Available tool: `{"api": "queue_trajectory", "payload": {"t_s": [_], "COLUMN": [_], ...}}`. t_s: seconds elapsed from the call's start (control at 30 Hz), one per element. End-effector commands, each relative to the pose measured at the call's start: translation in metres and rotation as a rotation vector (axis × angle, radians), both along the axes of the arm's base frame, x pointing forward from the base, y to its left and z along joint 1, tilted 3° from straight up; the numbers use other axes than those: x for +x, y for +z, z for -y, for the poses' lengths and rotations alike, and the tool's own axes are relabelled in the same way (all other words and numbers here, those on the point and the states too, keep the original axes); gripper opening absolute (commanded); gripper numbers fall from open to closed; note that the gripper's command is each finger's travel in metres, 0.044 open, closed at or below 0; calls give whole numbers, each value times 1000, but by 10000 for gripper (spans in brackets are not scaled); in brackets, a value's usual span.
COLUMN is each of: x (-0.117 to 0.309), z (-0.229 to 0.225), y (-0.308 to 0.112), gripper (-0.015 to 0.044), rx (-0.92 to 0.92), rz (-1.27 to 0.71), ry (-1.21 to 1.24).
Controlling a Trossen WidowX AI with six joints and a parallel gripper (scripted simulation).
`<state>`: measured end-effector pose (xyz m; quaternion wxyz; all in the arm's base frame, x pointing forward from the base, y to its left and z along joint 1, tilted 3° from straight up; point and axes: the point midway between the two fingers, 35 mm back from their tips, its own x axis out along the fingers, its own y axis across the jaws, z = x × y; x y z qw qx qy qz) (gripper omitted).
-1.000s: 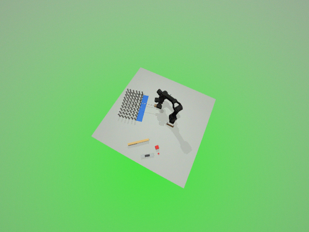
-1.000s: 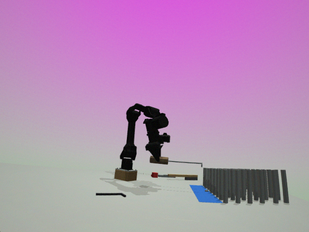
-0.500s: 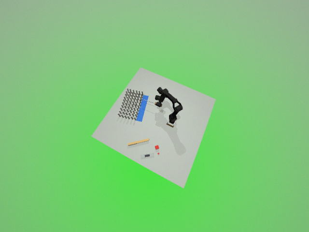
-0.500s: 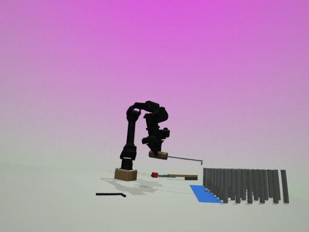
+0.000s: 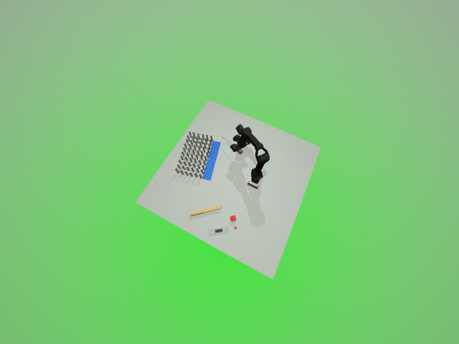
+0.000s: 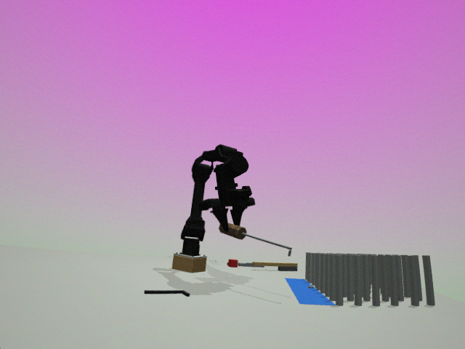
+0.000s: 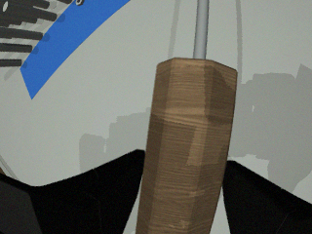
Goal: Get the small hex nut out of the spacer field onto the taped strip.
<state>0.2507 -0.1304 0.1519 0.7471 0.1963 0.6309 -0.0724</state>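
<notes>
My gripper [image 5: 237, 148] [image 6: 231, 227] [image 7: 184, 164] is shut on the wooden handle [image 6: 239, 231] [image 7: 190, 107] of a hook tool. It holds the tool raised above the table, in front of the blue strip [image 5: 209, 170] [image 6: 300, 293] [image 7: 36, 80]. The tool's thin rod [image 6: 267, 241] [image 7: 201, 29] slopes down toward the field, and its bent tip [image 6: 289, 252] hangs in the air short of the spacers. The nut [image 5: 209, 158] [image 6: 311, 286] [image 7: 80, 2] lies on the blue strip near its spacer-side edge. The grey spacers [image 5: 194, 155] [image 6: 375, 278] [image 7: 19, 34] stand upright in rows.
A black bent rod [image 6: 163, 291] lies on the table on the side nearest the exterior camera. A yellow bar [image 5: 205, 211] [image 6: 274, 264], a red block [image 5: 233, 218] [image 6: 232, 263], a small red piece [image 5: 235, 227] and a pale plate [image 5: 224, 230] with a dark patch lie apart from the field.
</notes>
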Motion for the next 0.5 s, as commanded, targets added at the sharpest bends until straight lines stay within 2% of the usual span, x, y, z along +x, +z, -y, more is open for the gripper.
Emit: {"api": "queue_trajectory", "payload": {"t_s": [0.0, 0.47], "x": [2, -3], "z": [17, 61], "y": [5, 11], "gripper": [0, 0], "rx": [-5, -10], "rz": [-14, -92], "ry": [-158, -635]}}
